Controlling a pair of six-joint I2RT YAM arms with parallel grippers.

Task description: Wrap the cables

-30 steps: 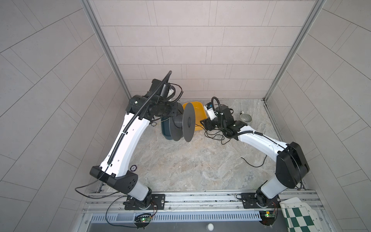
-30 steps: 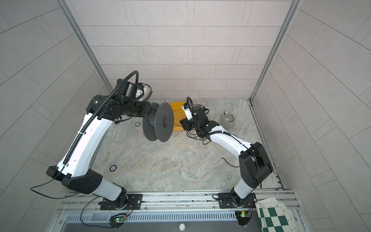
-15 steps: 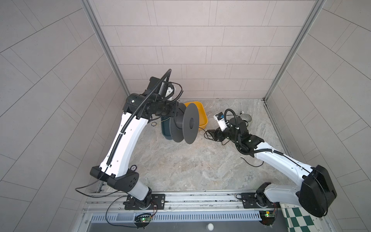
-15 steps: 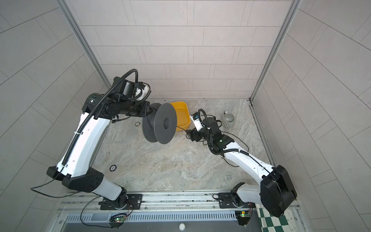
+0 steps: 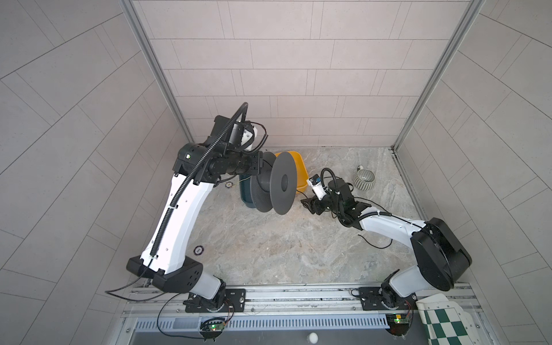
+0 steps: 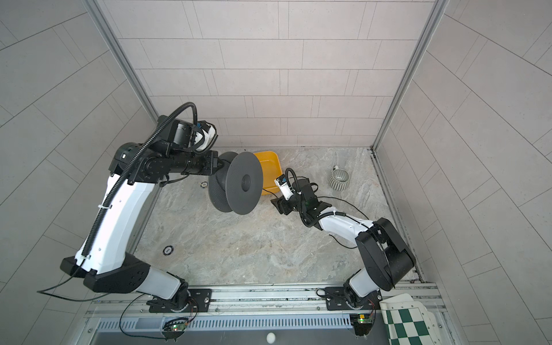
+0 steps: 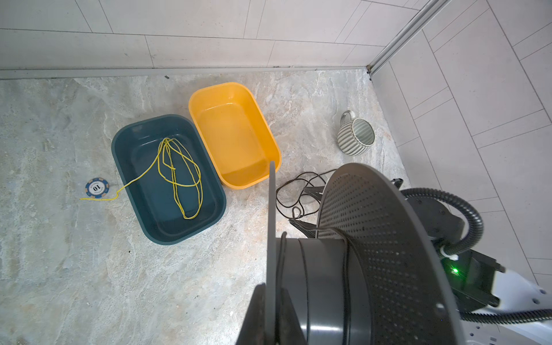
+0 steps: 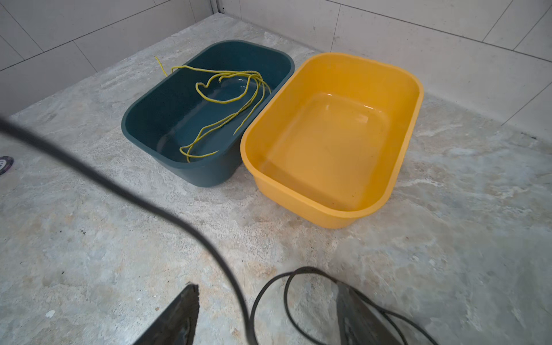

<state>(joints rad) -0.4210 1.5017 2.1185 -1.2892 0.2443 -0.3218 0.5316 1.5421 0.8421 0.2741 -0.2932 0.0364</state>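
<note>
Left wrist view, working across from the left: a poker chip [image 7: 97,188] lies on the surface [image 7: 119,283] beside a teal tub [image 7: 143,203] holding a loose yellow-green cord [image 7: 165,142], which is not my job. Next comes the spool [image 7: 373,239], lifted clear of the surface, with my left end effector [image 7: 271,295] clamped tight on the rim of its near flange. A yellow tub [image 7: 233,134] stands empty, right against the teal one. Just past it the cable [image 8: 304,269] lies in slack loops on the surface, one strand rising to the spool, where a few turns already sit on the hub. My right end effector [image 8: 265,288] hangs low over those loops, its jaws wide apart, with wire lying between them and nothing gripped. A ribbed mug [image 7: 355,136] sits further right, well apart. I judge the cable light, limp and a bit springy, far too thin to push, and likely to slide through smooth pads. I would take the single rising strand close to the pile, not the tangle, and pinch it gently enough that it can feed.
</note>
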